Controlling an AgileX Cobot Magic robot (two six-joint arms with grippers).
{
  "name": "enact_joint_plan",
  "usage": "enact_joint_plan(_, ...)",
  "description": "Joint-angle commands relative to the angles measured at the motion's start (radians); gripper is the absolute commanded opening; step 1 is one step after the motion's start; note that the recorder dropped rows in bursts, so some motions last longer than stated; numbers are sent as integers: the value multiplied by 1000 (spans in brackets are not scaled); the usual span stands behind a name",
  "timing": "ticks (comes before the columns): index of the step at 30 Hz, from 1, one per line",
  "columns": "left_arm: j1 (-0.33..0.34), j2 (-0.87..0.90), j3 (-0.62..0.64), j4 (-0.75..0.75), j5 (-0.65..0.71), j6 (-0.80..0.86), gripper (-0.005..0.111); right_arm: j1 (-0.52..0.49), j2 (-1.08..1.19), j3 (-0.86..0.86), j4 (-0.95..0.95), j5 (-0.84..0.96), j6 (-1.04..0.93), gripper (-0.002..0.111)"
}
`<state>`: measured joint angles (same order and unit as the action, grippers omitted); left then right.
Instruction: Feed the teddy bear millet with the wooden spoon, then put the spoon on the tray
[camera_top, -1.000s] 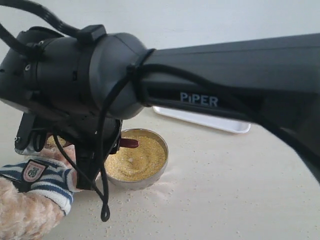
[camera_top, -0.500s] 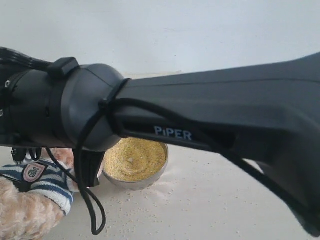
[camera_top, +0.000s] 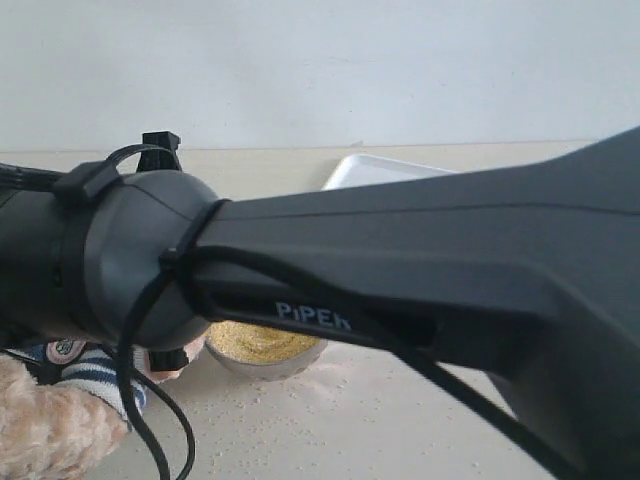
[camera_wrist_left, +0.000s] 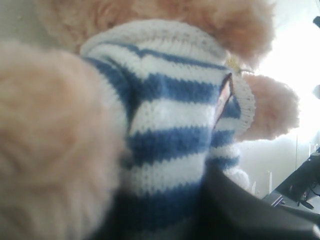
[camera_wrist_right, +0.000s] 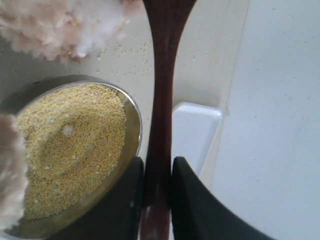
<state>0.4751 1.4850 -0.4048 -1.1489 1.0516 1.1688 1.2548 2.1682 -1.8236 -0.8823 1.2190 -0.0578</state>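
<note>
**Spoon in hand at the bear, tray not yet reached**

In the right wrist view the right pincer (camera_wrist_right: 157, 172) is pinching the slim handle of the wooden spoon (camera_wrist_right: 162, 95) near the bottom of the frame. The handle runs up and out at the top edge, so the spoon's bowl is hidden and I cannot tell whether it carries grain. Fur of the teddy bear (camera_wrist_right: 65, 25) fills the upper left, close beside the spoon's far end. The millet (camera_wrist_right: 70, 145) lies heaped in the steel bowl (camera_wrist_right: 136, 125) at the lower left.

The feeding step looks under way or just finishing. What is left is carrying the spoon to the tray (camera_wrist_right: 195, 130), which shows white and bare just right of the handle, and laying it down.

In the exterior view the right arm (camera_top: 400, 270) hides most of the desk (camera_top: 380, 420). Of the left pincer (camera_wrist_left: 240, 212) only a dark blur shows against the bear's striped shirt, and I cannot tell whether it is spread or pressed together.
</note>
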Motion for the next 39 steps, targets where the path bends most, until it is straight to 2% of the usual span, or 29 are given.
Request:
enact_joint_plan(1, 2, -8, -3, -14, 20, 2, 5, 2, -3, -1, -27, 2, 23, 1)
enact_joint_plan(16, 2, -8, -3, -14, 20, 2, 5, 31, 19, 48, -170, 2, 115, 1)
enact_joint_plan(27, 2, -8, -3, -14, 20, 2, 5, 33, -20, 67, -154, 2, 179, 1)
enact_joint_plan(34, 2, -8, -3, -14, 20, 2, 5, -2, -110, 67, 0, 2, 194, 1)
enact_joint_plan(39, 2, -8, -3, -14, 20, 2, 5, -83, -170, 67, 189, 2, 194, 1)
